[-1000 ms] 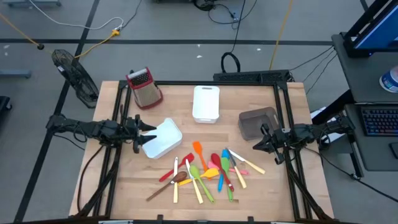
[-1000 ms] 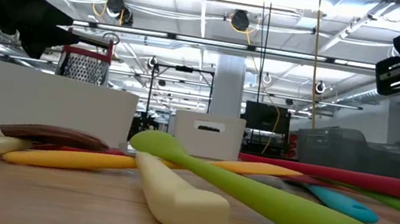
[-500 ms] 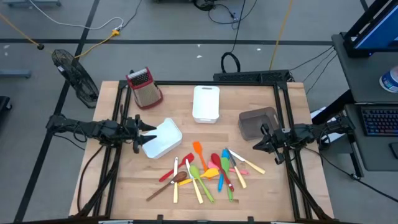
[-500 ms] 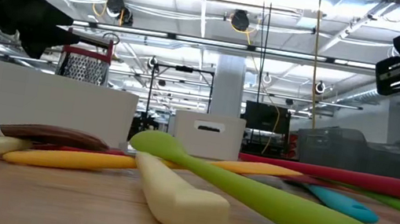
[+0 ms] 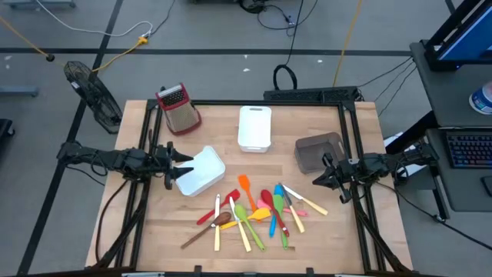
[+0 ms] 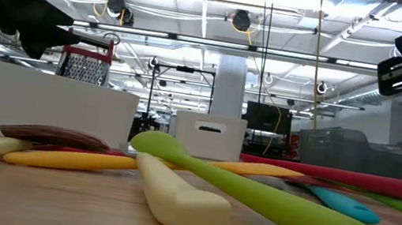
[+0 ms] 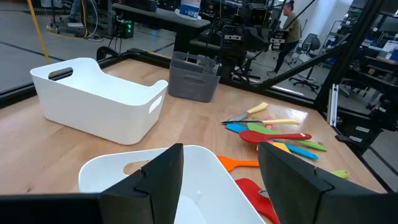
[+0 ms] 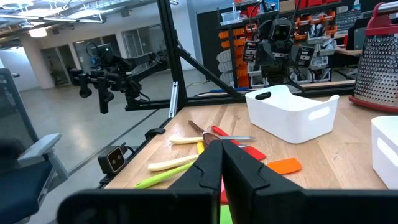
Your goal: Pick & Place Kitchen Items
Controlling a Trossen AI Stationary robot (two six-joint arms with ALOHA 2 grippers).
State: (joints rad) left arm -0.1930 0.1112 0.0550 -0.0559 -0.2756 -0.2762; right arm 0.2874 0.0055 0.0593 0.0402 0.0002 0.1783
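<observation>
**A:** Where's your pile?

**B:** Your slim coloured kitchen utensils (image 5: 257, 214) lie fanned on the near middle of the wooden slatted table (image 5: 323, 238), all loose, none held. In the low view the cream-handled one (image 6: 176, 197) and the long green silicone spoon (image 6: 274, 207) are closest to the lens, with the brown wooden spoon (image 6: 50, 136) and a yellow one (image 6: 70, 159) off to the side.

**A:** Grippers?

**B:** Your left gripper (image 5: 174, 165) hangs over the left edge of the rounded white bin (image 5: 201, 171), fingers (image 7: 158, 180) spread apart, nothing between them. Utensils sit past that bin, toward table centre. Your right gripper (image 5: 324, 176) hovers at the right side just beside the dark grey bin (image 5: 317, 151), fingers (image 8: 208, 165) pressed together, empty. The pile is near it, toward the middle, not touching.

**A:** Farther back?

**B:** The white rectangular bin (image 5: 254, 127) sits mid-table behind the pile. The metal box grater with red top (image 5: 179, 108) stands at the far left corner. Left wrist view shows a person (image 7: 290, 28) standing in the room beyond the table.
</observation>
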